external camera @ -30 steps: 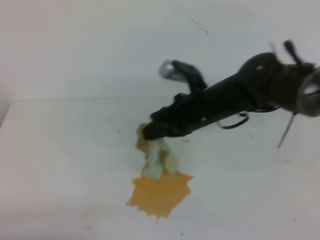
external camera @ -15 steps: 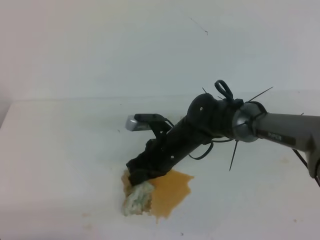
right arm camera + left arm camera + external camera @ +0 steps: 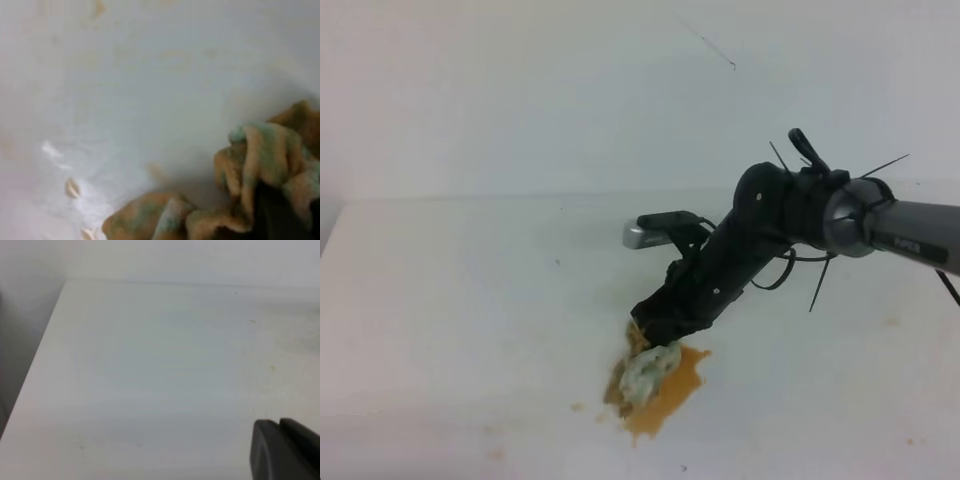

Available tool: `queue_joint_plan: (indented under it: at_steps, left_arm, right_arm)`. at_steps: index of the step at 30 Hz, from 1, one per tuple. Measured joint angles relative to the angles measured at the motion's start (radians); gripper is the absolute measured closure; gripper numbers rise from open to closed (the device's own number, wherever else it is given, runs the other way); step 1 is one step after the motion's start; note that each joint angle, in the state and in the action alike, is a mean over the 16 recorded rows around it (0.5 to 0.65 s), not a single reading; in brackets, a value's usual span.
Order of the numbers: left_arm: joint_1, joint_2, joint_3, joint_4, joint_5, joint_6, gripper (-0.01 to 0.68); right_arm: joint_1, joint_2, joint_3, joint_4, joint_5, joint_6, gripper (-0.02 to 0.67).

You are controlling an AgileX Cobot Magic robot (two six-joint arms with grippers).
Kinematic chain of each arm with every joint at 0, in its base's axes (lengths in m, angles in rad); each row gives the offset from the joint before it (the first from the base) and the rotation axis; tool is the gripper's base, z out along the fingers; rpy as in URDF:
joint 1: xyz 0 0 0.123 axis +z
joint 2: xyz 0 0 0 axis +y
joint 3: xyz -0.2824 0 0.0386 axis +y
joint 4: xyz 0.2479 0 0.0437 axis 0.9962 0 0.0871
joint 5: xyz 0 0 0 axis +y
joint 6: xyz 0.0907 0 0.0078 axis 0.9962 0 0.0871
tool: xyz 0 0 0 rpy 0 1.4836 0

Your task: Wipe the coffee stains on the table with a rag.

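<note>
The rag (image 3: 647, 372), a whitish-green wad blotched tan, presses on the left part of the orange-brown coffee stains (image 3: 680, 378) near the front of the white table (image 3: 460, 300). My right gripper (image 3: 656, 338) reaches in from the right, tilted down and shut on the rag's top. In the right wrist view the rag (image 3: 250, 160) bunches around a dark fingertip (image 3: 275, 210), with a wet smeared table (image 3: 125, 90) beyond. Of my left gripper only a dark piece (image 3: 280, 450) shows, over the bare table (image 3: 150, 365).
A white wall (image 3: 520, 100) rises behind the table. The table's left edge (image 3: 45, 355) drops off on the left. Faint tan smears (image 3: 578, 407) lie left of the blotch. Black cable ties stick out from the right arm's wrist (image 3: 820, 210).
The right gripper swept the rag from above the blotch down across its left side, then back right onto it. The blotch is smaller, its left part wiped away.
</note>
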Motion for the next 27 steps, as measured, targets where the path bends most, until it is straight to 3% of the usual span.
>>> queue_joint_plan:
  at_steps: [13,27]
  left_arm:
    - [0.000,0.000,0.000,0.000,0.000,0.000,0.672]
    - [0.000,0.000,0.000,0.000,0.000,0.000,0.672]
  right_arm:
    - [-0.025,-0.066,-0.029,0.096,0.104,-0.151,0.617]
    - [0.108,-0.150,-0.050,0.147,0.226,-0.223,0.617]
